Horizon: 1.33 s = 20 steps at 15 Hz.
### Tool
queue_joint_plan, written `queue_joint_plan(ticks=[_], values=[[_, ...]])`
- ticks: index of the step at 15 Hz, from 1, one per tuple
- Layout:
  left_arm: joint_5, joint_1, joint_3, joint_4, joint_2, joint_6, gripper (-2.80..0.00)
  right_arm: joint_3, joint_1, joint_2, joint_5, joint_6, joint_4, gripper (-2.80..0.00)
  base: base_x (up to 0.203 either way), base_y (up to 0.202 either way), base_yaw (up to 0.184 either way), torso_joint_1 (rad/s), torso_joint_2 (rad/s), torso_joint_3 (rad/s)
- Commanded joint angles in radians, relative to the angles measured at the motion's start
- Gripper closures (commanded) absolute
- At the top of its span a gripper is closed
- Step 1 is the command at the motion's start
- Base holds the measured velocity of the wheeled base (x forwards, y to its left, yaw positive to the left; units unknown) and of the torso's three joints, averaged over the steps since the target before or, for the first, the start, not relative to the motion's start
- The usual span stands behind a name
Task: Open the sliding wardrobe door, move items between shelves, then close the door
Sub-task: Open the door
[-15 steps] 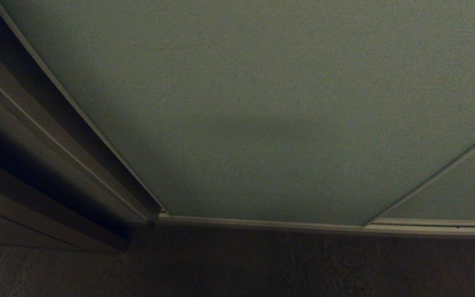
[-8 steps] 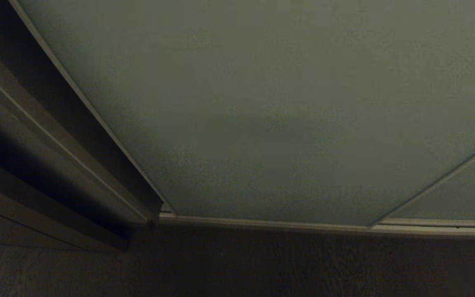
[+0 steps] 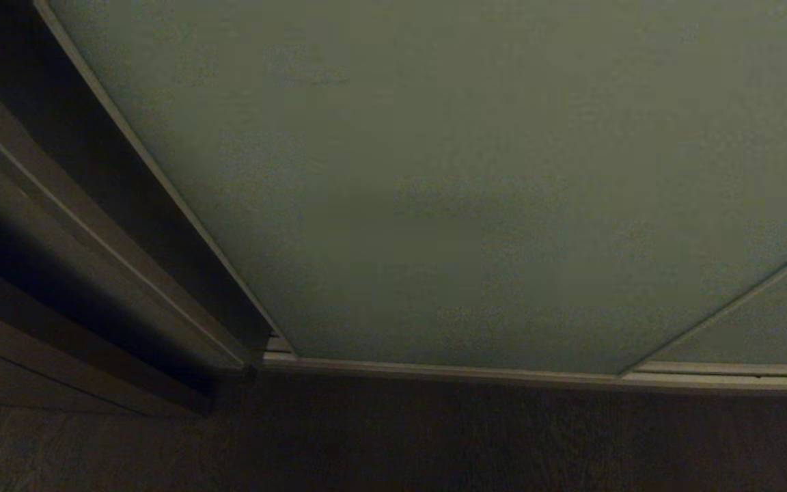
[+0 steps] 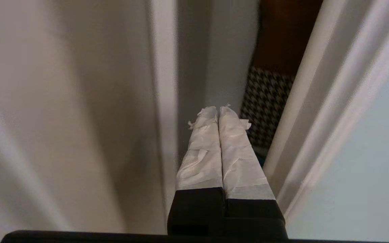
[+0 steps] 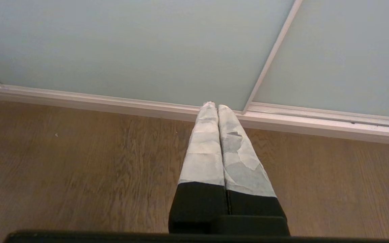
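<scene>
Both grippers closed (empty), left gripper (image 4: pixel 218 108) beside sliding wardrobe door (image 4: pixel 366 162), no readable writing.

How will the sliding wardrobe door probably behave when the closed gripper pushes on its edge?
The sliding wardrobe door looks like a flat rigid panel, so it should probably not bend. It stands in a floor track, so it likely slides sideways without tipping. Its smooth frame may let the taped fingers of the left gripper slip.

A brown wood-grain floor (image 5: pixel 79 175) runs up to the pale bottom track (image 5: pixel 113 103) of the wardrobe, which lies directly on it.
</scene>
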State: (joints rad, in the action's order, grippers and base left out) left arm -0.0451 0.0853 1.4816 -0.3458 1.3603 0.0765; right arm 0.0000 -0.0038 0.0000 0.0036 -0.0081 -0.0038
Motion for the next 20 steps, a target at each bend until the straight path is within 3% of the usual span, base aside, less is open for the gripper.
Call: queue_joint_plan(ticks=[1,13,16,20], values=[[-0.001,-0.04,0.035,0.002,0.048,-0.009,0.0,0.0,0.0,0.002,0.0,0.0,-0.001,0.0,0.0,0.0,0.0,0.0,0.0,0.0],[0.014,-0.287,0.074,0.007,0.087,-0.081,0.0,0.0,0.0,0.002,0.001,-0.001,-0.001,0.0,0.0,0.0,0.0,0.0,0.0,0.0],[0.019,-0.381,0.093,0.057,0.115,-0.081,0.0,0.0,0.0,0.002,-0.001,-0.001,-0.001,0.0,0.0,0.0,0.0,0.0,0.0,0.0],[0.063,-0.561,0.174,0.107,0.213,-0.083,0.0,0.0,0.0,0.002,0.0,-0.001,-0.001,0.0,0.0,0.0,0.0,0.0,0.0,0.0]])
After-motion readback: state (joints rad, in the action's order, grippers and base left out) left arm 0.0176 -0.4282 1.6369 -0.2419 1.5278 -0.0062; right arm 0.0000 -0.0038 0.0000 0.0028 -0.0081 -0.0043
